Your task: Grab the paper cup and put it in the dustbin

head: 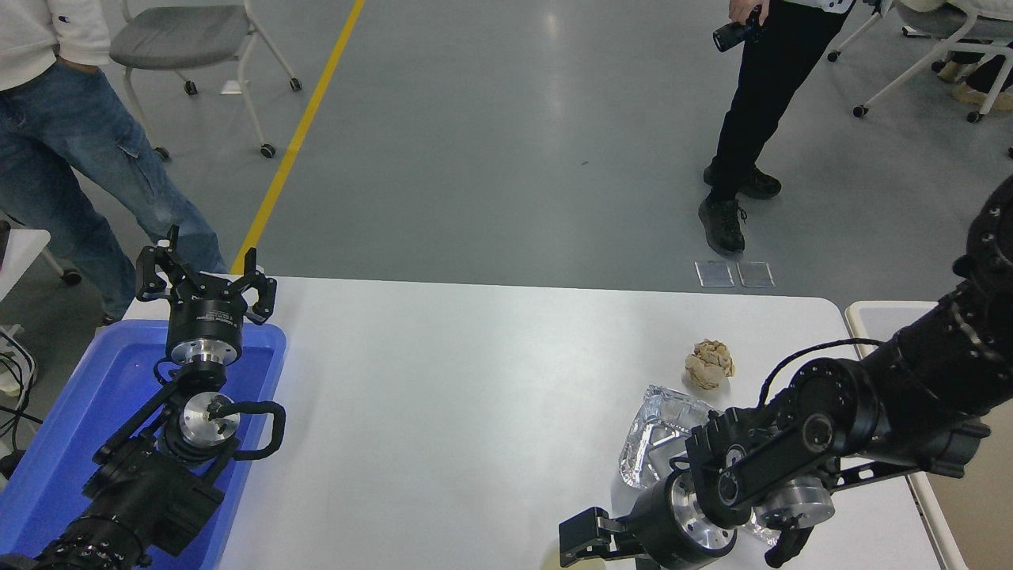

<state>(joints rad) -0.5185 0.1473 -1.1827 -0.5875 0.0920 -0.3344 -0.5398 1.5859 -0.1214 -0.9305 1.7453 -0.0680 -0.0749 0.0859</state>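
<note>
1. In the head view, a white table (pixel 475 412) stood on a grey floor with a yellow line; two people stood at the far side.
2. The left gripper (pixel 206 283) was parked over a blue tray (pixel 71 427) at the table's left edge, with its fingers spread open and nothing between them.
3. The right gripper (pixel 582 542) was low at the near edge, pointing left; I cannot tell how its jaws stood.
4. Only a pale part of the paper cup (pixel 571 563) showed, just under this gripper at the near edge.
5. A foil tray (pixel 661 431) lay near the right arm, and a crumpled paper ball (pixel 709 364) lay beyond it.
6. The dustbin (pixel 859 317) stood beside the table's right edge, mostly hidden by the arm.
</note>
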